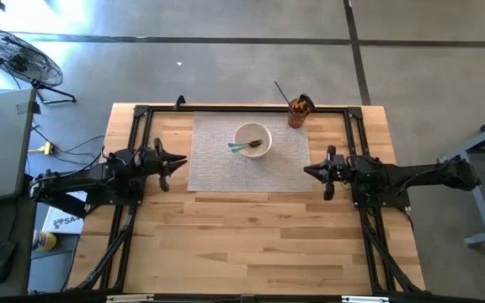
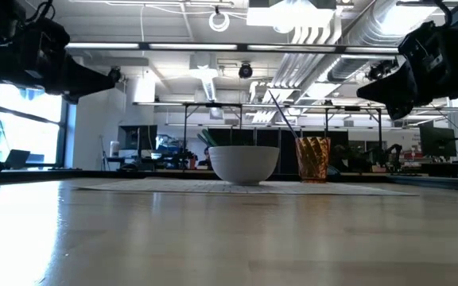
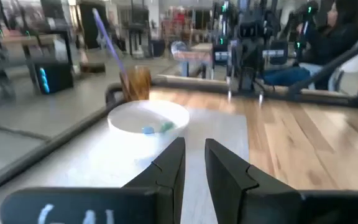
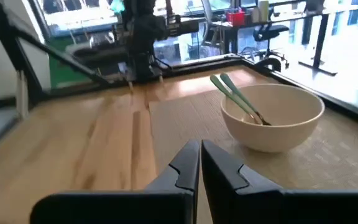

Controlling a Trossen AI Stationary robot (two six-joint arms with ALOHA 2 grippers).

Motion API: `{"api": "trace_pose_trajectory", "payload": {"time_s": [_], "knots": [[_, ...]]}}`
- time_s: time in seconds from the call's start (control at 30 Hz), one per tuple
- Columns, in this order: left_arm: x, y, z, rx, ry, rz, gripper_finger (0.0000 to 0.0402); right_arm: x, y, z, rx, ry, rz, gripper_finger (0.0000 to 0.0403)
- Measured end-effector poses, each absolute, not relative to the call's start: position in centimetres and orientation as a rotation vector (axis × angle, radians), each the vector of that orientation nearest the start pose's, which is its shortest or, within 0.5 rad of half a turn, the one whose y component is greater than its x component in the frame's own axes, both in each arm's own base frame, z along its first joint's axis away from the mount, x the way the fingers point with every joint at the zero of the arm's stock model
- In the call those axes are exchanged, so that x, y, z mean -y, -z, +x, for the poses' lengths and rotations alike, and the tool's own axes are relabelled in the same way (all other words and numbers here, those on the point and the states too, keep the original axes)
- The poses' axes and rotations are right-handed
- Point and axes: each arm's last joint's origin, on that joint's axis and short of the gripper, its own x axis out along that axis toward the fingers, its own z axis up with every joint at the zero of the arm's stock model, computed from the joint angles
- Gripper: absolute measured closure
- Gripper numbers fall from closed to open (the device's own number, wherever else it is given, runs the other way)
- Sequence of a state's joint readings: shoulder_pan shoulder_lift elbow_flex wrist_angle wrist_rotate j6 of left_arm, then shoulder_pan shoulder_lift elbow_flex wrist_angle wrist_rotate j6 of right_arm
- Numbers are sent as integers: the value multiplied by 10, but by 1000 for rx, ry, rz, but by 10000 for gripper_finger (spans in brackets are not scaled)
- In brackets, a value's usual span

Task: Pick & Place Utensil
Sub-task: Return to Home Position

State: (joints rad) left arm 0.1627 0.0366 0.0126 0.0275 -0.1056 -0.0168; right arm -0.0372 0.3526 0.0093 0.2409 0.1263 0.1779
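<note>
A white bowl [image 1: 252, 132] stands on a pale woven placemat [image 1: 217, 168] at the table's far middle. Two green-handled utensils [image 1: 242, 147] lie in it, their handles leaning over its rim [image 4: 232, 90]. An amber cup [image 1: 298, 114] stands by the mat's far right corner, and a thin purple stick [image 1: 282, 91] leans out of it. My left gripper [image 1: 183, 161] hovers off the mat's left edge with a narrow gap between its fingers [image 3: 194, 149]. My right gripper [image 1: 306, 172] hovers over the mat's right edge, shut [image 4: 200, 148]. Both point toward the bowl and hold nothing.
Black frame rails [image 1: 226, 108] run along the table's far edge and both sides. Bare wood [image 1: 251, 244] fills the near half of the table. A person [image 3: 334, 31] sits in the room beyond the table in the left wrist view. A fan [image 1: 15, 55] stands on the floor, far left.
</note>
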Motion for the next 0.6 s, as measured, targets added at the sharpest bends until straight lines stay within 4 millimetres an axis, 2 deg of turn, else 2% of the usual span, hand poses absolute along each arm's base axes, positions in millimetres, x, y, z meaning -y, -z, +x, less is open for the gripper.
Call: {"api": "trace_pose_trajectory", "payload": {"time_s": [0.13, 0.33, 0.6], "knots": [[-18, -169, 97, -13, -247, -31, 342, 10, -158, 119, -99, 222, 99, 391], [-19, -170, 97, -11, -252, -31, 342, 12, -159, 118, -84, 324, 92, 391], [-19, -170, 97, -14, -255, -32, 342, 12, -159, 118, -84, 322, 91, 391]]}}
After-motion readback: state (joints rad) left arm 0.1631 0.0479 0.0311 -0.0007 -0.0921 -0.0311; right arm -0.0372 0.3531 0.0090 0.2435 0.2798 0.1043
